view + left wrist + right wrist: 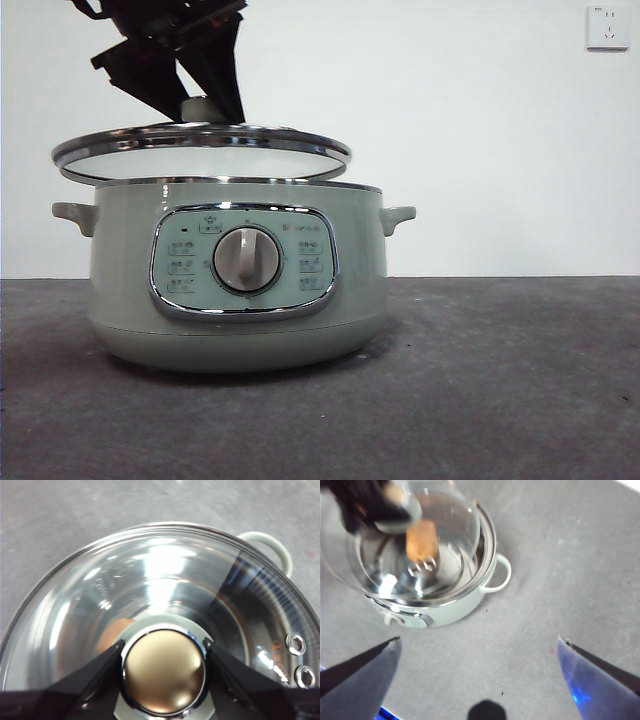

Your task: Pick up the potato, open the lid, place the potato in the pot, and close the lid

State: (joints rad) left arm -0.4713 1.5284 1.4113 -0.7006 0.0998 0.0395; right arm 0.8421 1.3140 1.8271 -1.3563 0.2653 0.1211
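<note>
The sage-green pot (pixel 120 290) stands left of centre on the table, its dial panel (pixel 245 260) facing the front view. My left gripper (pixel 210 100) is shut on the knob (pixel 164 672) of the glass lid (pixel 200 145). It holds the lid just above the pot's rim, shifted a little left and slightly tilted. The orange-brown potato (pixel 422 540) lies inside the pot, seen through the glass; a bit of it also shows in the left wrist view (pixel 111 636). My right gripper (pixel 480 642) is open and empty, high above the table and away from the pot (pixel 465 607).
The grey table (pixel 500 400) stretches to the right of the pot. A white wall with a socket (pixel 607 27) stands behind. One pot handle (pixel 270 545) sticks out past the lid's rim.
</note>
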